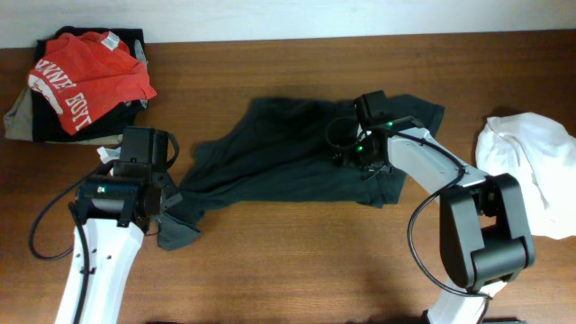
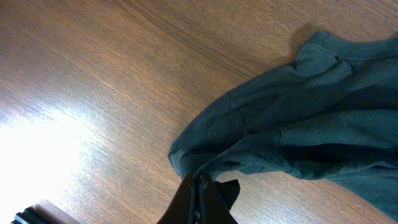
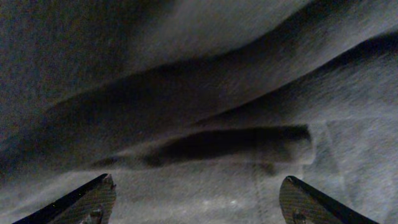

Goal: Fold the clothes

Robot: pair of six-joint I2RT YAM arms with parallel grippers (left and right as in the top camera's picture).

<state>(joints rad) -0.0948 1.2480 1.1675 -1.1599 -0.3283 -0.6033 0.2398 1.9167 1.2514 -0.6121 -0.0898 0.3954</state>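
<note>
The dark greenish-black T-shirt (image 1: 279, 148) lies crumpled and stretched across the middle of the wooden table, plain side showing. My left gripper (image 1: 173, 205) is shut on the shirt's lower-left edge; in the left wrist view the closed fingers (image 2: 200, 182) pinch a fold of the dark fabric (image 2: 311, 118). My right gripper (image 1: 353, 155) is open and sits low over the shirt's right part; in the right wrist view its two fingertips (image 3: 196, 186) spread wide over wrinkled fabric (image 3: 205, 106), holding nothing.
A pile of clothes with a red T-shirt with white lettering (image 1: 85, 76) on top sits at the back left. A white crumpled garment (image 1: 531, 166) lies at the right edge. Bare wooden table (image 1: 297, 261) lies in front of the shirt.
</note>
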